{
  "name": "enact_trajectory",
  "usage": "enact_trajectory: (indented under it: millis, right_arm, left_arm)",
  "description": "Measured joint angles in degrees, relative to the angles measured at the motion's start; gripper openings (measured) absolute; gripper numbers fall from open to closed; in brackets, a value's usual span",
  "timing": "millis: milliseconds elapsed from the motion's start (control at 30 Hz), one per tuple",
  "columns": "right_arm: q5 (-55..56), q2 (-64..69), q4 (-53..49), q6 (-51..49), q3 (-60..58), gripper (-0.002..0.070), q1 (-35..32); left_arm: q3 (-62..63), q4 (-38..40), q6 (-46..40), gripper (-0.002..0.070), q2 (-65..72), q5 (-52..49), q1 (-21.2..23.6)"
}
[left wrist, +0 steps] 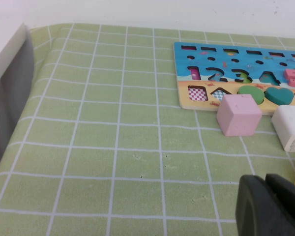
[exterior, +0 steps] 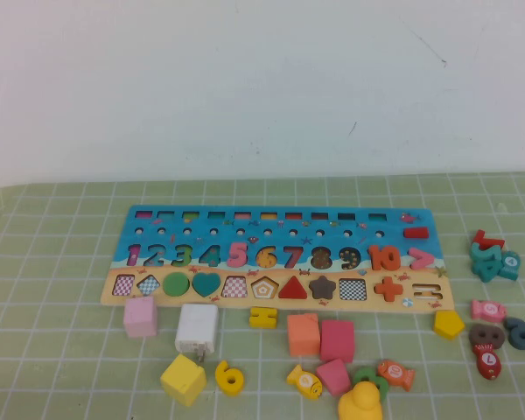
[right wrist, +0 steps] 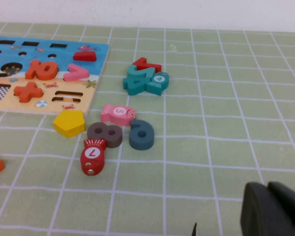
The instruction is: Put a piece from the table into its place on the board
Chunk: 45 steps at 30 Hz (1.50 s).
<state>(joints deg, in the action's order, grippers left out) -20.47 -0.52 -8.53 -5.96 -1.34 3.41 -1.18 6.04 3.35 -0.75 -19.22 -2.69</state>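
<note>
The yellow numeral 6 (exterior: 230,377) lies flat on the green cloth in front of the board, just right of a yellow cube (exterior: 183,379). The board (exterior: 140,214) lies across the middle of the table, its left end in the left wrist view (left wrist: 226,54) and its right end in the right wrist view (right wrist: 49,54). My left gripper (left wrist: 265,184) is shut and empty, well above the cloth near the table's front left. My right gripper (right wrist: 268,191) is shut and empty over the cloth at the front right. Neither gripper shows in the high view.
A pink cube (exterior: 140,316), a white block (exterior: 196,327), a yellow equals sign (exterior: 262,317), and orange (exterior: 303,333) and pink blocks (exterior: 337,339) line the board's front edge. Loose numerals and fish pieces (exterior: 494,337) lie to the right. A yellow duck (exterior: 360,404) sits at the front.
</note>
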Motion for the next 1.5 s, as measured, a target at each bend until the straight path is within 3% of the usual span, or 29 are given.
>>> enact_trajectory:
  millis: [1067, 1300, 1500]
  right_arm:
    - [0.0, 0.0, 0.0, 0.0, 0.0, -0.0001, 0.0]
    - [0.0, 0.0, 0.0, 0.0, 0.0, -0.0001, 0.0]
    - [0.0, 0.0, 0.0, 0.0, 0.0, -0.0001, 0.0]
  left_arm:
    - [0.0, 0.0, -0.13, -0.0001, 0.0, 0.0, 0.0]
    - [0.0, -3.8, -0.03, -0.0001, 0.0, 0.62, 0.0]
    - [-0.35, 4.32, 4.81, -0.0001, 0.0, 9.1, 0.0]
